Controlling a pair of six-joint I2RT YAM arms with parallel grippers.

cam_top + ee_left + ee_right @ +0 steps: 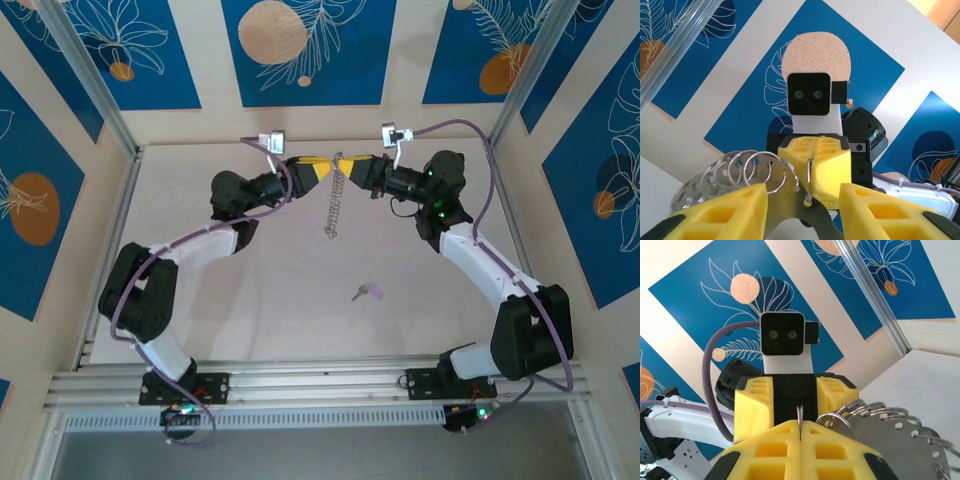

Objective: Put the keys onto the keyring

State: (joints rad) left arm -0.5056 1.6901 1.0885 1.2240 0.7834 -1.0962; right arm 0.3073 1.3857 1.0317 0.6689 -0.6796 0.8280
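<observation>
from the top camera, the silvery-grey metal keyring (pixel 332 205), a chain-like string of thin wire loops, ran in a long line from the two pincers at the far middle of the pale counter (pixel 250 300) toward the near edge. whether its near end touched the counter i could not tell. the left pincer (pixel 324 166) and right pincer (pixel 348 165) met tip to tip at its far end. the tiny silver key with a pale lilac plastic head (pixel 366 292) lay flat on the counter, well apart from the keyring, nearer the arm bases and slightly right. its long axis ran roughly left to right, blade to the left, head to the right. blue leaf-printed wall panels (pixel 300 50) stood behind.

in the left wrist view, the left pincer (pixel 802 196) had its yellow fingers (pixel 715 212) standing apart, clamping nothing. the right pincer (pixel 813 162) poked in between them, jaws together on one wire loop. the rest of the keyring (pixel 740 170) fanned out to the left.

in the right wrist view, the right pincer (pixel 800 432) was pressed closed with a loop of wire sticking up from between its tips. the keyring (pixel 890 435), loops on a perforated metal plate, spread to the right. the left pincer (pixel 794 400) faced it, its jaws parted.
</observation>
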